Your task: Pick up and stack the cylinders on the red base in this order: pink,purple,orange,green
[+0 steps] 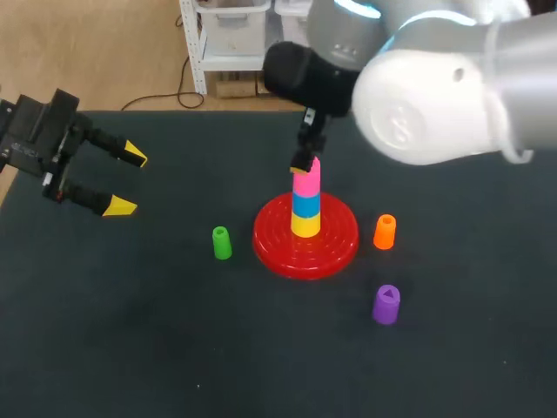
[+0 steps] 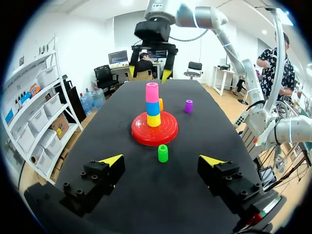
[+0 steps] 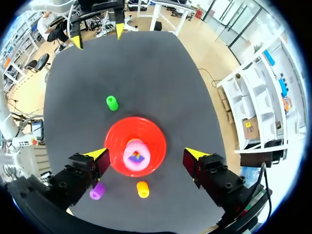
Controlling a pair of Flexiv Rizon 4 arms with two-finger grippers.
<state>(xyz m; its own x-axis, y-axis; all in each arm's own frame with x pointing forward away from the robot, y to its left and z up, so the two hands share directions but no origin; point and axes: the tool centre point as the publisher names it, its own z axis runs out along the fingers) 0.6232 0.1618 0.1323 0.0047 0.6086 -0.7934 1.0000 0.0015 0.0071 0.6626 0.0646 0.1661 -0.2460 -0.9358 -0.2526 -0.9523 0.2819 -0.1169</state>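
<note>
Near the middle of the dark matte worktop (image 1: 130, 348): round red ridged plastic base (image 1: 271, 248), with a column of three cylinders stacked upright at its centre. Short yellow plastic cylinder (image 1: 305, 225) at the bottom, blue plastic cylinder (image 1: 305, 205) on it, pink plastic cylinder (image 1: 306, 182) on top.

Loose on the worktop, all standing upright:
- Small green plastic cylinder (image 1: 222, 243) just beside the base on the robot's left, not touching the rim.
- Orange plastic cylinder (image 1: 385, 232) near the rim on the right, also apart from it.
- Purple plastic cylinder (image 1: 386, 304) on the same right side, nearer the robot than the orange one and farther from the base.

Right end effector (image 2: 148, 73) directly above the pink cylinder, pointing straight down. Yellow-tipped fingers spread wide, clearly wider than the cylinder, gripping nothing. In the left wrist view, a clear gap between those tips and the pink top. In the right wrist view, the stack centred between the two fingers, green cylinder ahead of them.

Left end effector (image 1: 127, 181) out at the worktop's left side, well apart from the base and every cylinder. Fingers likewise wide apart and empty. In its own wrist view, green cylinder ahead of the open fingers, on the line between them, with the base and stack beyond it.
</note>
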